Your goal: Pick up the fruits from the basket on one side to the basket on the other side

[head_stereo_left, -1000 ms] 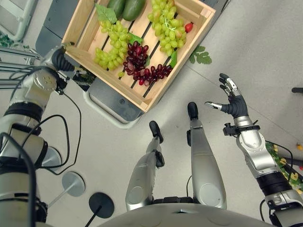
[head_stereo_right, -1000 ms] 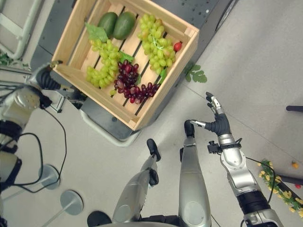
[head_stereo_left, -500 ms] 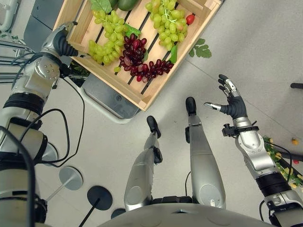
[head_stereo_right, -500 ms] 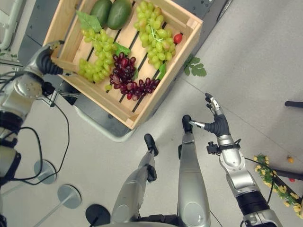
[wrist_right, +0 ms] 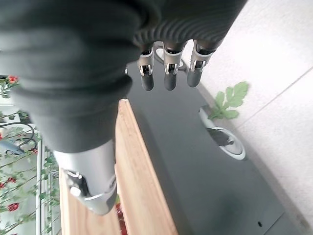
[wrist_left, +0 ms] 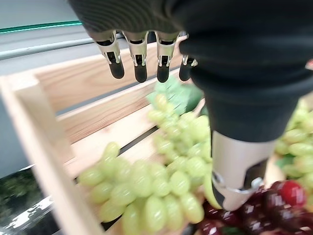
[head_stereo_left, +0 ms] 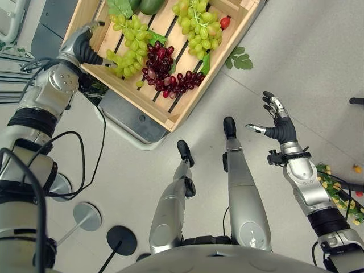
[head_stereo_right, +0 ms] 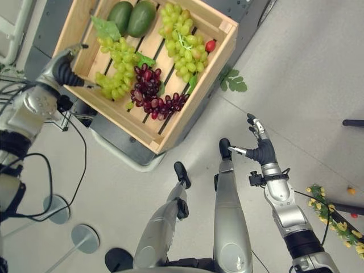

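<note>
Inside the slatted pale wooden crate [head_stereo_left: 170, 116] at twelve o'clock lie a curved green grape bunch [head_stereo_left: 128, 48], a dark red grape bunch [head_stereo_left: 165, 71], a second green grape bunch [head_stereo_left: 196, 28], two green mangoes [head_stereo_right: 133, 17] and a small red fruit [head_stereo_left: 226, 22]. Left hand [head_stereo_left: 85, 45] hovers over the crate's ten o'clock rim, fingers [wrist_left: 139, 61] extended, holding nothing. Right hand [head_stereo_left: 278, 122] hangs at three o'clock above the grey floor [head_stereo_left: 307, 51], fingers spread.
</note>
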`<state>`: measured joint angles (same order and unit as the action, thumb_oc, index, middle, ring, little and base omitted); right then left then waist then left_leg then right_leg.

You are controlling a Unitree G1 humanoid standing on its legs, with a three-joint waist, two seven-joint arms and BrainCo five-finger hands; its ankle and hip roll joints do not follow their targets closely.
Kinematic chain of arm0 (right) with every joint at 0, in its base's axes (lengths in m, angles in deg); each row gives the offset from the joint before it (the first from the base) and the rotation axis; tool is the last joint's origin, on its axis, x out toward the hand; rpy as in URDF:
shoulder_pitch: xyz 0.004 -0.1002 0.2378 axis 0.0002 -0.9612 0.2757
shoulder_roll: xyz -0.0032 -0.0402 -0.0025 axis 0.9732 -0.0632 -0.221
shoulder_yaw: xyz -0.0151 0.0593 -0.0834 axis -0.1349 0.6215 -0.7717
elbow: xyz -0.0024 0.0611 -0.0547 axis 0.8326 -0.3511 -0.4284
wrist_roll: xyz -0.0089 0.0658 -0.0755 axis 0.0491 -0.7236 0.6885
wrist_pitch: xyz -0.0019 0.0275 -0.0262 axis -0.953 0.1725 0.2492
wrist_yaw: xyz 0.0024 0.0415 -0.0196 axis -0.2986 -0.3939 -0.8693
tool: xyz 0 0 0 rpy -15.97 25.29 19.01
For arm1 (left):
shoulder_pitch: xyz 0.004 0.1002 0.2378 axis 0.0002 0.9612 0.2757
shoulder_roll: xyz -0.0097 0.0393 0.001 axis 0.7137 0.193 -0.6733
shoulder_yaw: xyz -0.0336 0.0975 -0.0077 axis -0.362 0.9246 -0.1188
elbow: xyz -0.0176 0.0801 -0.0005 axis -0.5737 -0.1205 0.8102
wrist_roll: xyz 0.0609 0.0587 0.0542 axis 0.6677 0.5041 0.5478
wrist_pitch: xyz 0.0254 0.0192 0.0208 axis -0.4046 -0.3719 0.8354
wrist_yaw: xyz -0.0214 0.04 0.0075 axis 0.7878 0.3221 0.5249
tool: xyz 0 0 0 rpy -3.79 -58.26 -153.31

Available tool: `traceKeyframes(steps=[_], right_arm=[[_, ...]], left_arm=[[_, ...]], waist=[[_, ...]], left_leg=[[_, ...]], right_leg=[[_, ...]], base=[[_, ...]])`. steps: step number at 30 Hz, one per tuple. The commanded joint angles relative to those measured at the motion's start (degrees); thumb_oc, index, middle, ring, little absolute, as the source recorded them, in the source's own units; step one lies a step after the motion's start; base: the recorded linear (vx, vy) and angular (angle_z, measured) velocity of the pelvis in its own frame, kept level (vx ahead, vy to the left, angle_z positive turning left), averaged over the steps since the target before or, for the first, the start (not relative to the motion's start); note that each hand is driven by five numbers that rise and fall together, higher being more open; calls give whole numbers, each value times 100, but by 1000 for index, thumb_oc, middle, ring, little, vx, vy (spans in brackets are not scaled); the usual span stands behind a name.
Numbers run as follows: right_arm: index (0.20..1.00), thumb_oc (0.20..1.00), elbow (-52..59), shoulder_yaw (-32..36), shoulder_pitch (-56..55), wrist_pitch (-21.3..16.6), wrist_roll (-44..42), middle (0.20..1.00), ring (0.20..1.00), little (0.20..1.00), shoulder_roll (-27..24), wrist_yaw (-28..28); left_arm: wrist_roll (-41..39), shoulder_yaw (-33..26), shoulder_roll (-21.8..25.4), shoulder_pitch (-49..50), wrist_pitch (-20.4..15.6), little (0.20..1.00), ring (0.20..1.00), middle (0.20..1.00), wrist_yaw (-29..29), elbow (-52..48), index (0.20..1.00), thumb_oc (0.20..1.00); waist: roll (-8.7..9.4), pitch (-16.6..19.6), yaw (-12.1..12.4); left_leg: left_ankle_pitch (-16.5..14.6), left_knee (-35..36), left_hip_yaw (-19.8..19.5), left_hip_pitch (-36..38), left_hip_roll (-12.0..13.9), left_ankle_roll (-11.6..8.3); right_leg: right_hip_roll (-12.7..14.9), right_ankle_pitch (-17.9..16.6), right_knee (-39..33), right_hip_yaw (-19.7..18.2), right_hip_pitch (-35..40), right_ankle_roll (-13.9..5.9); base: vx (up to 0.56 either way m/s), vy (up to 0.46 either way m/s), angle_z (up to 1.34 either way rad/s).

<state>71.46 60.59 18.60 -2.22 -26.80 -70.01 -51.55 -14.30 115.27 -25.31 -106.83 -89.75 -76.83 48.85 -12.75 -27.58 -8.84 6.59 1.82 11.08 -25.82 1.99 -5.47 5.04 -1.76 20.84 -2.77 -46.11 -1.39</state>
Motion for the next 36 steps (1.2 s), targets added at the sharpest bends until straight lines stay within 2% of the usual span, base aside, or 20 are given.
traceKeyframes(steps=[1,10,26,32,36], right_arm=[[1000,1000,219,149,78,-316,175,1000,1000,1000,14,93],[1000,1000,241,9,139,-268,144,1000,1000,1000,56,124],[1000,1000,281,-151,96,-272,208,1000,1000,1000,13,116],[1000,1000,328,-115,9,-287,200,1000,1000,1000,-24,108],[1000,1000,396,-127,-47,-310,138,1000,1000,1000,-60,65]], left_arm=[[25,-407,58,-525,155,1000,1000,1000,22,520,1000,1000],[65,-551,-353,-634,472,1000,1000,1000,35,1035,1000,1000],[-241,-692,-617,-796,374,1000,1000,1000,362,935,1000,1000],[-4,-538,-718,-966,427,1000,1000,1000,404,969,1000,1000],[280,-402,-784,-1164,597,1000,1000,1000,485,1209,1000,1000]], waist=[[140,-221,-166],[263,-221,-197],[338,-221,-199],[368,-221,-227],[391,-221,-262]], left_leg=[[-377,-952,-108,-315,80,-52],[-430,-1081,-117,-519,114,-35],[-504,-1142,-112,-658,127,-26],[-495,-1129,-116,-732,125,-28],[-500,-1147,-83,-824,158,-28]], right_leg=[[-2,-155,-723,-311,594,-800],[-23,-171,-671,-348,418,-793],[-63,-137,-609,-380,279,-795],[-76,-159,-631,-380,187,-799],[-113,-169,-593,-401,69,-801]], base=[[0,0,0],[3,-10,-4],[3,-1,-1],[0,0,0],[3,-3,-2]])
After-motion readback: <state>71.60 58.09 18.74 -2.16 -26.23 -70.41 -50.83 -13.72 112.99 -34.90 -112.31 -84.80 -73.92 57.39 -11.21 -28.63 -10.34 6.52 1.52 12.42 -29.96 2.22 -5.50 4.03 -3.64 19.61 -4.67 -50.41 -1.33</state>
